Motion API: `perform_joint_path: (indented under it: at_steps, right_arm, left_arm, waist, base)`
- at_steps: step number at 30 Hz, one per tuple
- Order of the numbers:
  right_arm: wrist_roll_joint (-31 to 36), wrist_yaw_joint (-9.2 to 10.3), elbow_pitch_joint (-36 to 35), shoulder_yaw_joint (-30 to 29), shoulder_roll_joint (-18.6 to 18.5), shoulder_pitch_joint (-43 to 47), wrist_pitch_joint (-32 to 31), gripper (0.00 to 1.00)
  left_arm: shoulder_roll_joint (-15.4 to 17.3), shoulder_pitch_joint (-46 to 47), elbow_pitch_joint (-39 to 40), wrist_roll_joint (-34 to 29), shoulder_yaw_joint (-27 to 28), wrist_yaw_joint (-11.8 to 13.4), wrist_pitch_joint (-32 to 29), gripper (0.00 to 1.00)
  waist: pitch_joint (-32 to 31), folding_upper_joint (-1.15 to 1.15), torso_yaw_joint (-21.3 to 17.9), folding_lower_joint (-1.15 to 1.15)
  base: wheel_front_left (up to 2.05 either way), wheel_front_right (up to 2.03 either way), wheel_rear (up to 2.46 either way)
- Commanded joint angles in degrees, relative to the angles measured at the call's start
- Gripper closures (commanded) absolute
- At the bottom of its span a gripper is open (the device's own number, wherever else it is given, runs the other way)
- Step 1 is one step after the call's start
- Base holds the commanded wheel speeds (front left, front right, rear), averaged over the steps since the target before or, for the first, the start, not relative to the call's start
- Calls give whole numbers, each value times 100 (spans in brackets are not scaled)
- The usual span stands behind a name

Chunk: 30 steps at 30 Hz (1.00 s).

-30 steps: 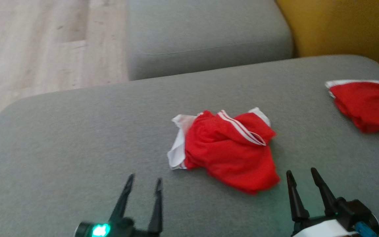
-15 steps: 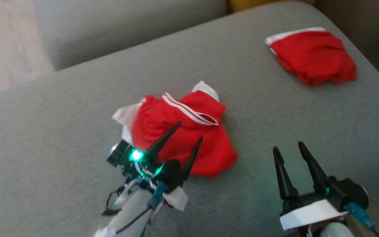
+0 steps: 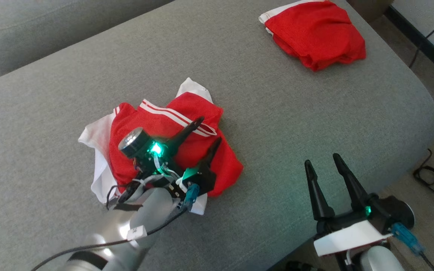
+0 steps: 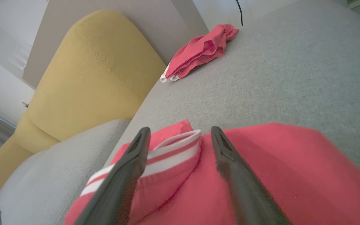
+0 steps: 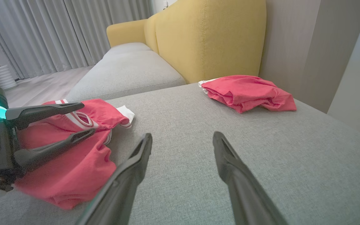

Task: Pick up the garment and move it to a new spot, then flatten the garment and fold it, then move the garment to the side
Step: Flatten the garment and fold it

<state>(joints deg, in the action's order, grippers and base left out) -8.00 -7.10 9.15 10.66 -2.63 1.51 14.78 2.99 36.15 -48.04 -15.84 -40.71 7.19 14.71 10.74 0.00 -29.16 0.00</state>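
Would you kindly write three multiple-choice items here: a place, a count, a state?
1. Where does the far red garment lie?
A) near the grey cushion's far right corner
B) on the floor
C) on the backrest

2. How many red garments lie on the cushion?
A) one
B) two
C) three

3. How do the left gripper's jaws stand?
A) shut on cloth
B) open over the crumpled garment
C) open over floor

Key: 1A, the head view shows it there; 2B, the crumpled one plus the far one; 3B, jaws apart above red cloth.
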Motion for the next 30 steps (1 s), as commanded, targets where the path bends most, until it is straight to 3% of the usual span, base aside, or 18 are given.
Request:
perform_joint_path:
  at_steps: [1,6,7,8,15,16,20,25,30]
  right_arm:
    - [-32,-39,-147,176,-29,-225,22,0]
    - [-52,-39,-141,225,-27,-268,22,0]
    - [-56,-39,-133,229,-27,-270,22,0]
    - [-62,-39,-125,236,-26,-270,22,0]
    - [-135,-39,-90,259,-26,-262,22,0]
    - [-150,-39,-87,273,-25,-259,22,0]
    - [-181,-39,-73,328,-25,-246,22,0]
    - [-201,-39,-46,326,-25,-212,22,0]
    - [-192,-39,-86,245,-25,-126,22,0]
  left_arm:
    - [64,330,74,-62,73,139,28,0]
    - [99,533,-261,-47,5,357,29,0]
    - [97,558,-314,-11,6,371,29,62]
    - [95,581,-365,20,-4,365,29,100]
    - [124,787,-297,371,7,171,29,100]
    - [143,942,-80,564,70,23,29,100]
    - [175,1470,224,1186,472,-428,29,100]
    - [260,2399,418,1479,792,-706,29,100]
    - [287,3304,930,2075,1452,-867,29,100]
  waist:
    - [62,0,-53,0]
    - [104,0,-83,0]
    - [102,0,-84,0]
    - [97,0,-85,0]
    - [-105,0,-99,0]
    - [-177,0,-97,0]
    - [-343,0,-107,0]
    - [-503,0,-68,0]
    - [-664,0,179,0]
  base:
    - [0,0,0]
    - [0,0,0]
    - [0,0,0]
    - [0,0,0]
    - [0,0,0]
    - [0,0,0]
    - [0,0,0]
    - [0,0,0]
    - [0,0,0]
